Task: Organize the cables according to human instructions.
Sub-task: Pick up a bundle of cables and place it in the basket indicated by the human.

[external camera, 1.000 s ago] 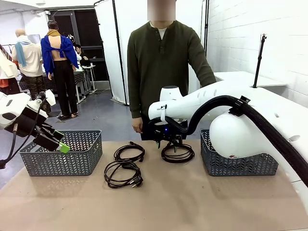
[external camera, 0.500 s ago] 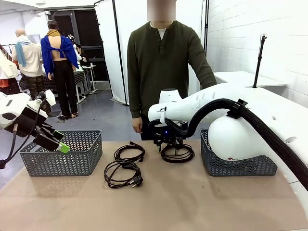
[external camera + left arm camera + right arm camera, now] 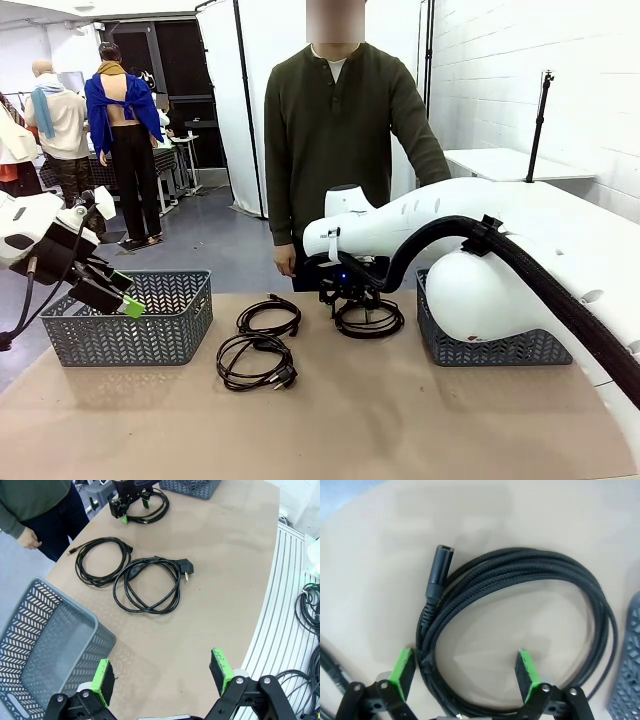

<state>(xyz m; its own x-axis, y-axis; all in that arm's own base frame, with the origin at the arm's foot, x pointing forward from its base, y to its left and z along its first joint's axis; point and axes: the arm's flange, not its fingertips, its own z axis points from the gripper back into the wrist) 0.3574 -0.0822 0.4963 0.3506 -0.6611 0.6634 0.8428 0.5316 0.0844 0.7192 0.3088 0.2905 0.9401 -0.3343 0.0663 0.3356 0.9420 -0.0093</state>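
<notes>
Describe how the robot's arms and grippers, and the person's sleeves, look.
The left arm and right arm have white shells; a black hose runs along the right arm. The left gripper and right gripper are black with green pads. The person's sleeves are dark olive.

Bright, even indoor light from overhead, so the table point(image 3: 400, 420) only gets soft, faint shadows under the cables point(image 3: 283, 377). Front shot is sharp. Right wrist shot is pretty blurry up close; left wrist one bows the table's edge.
</notes>
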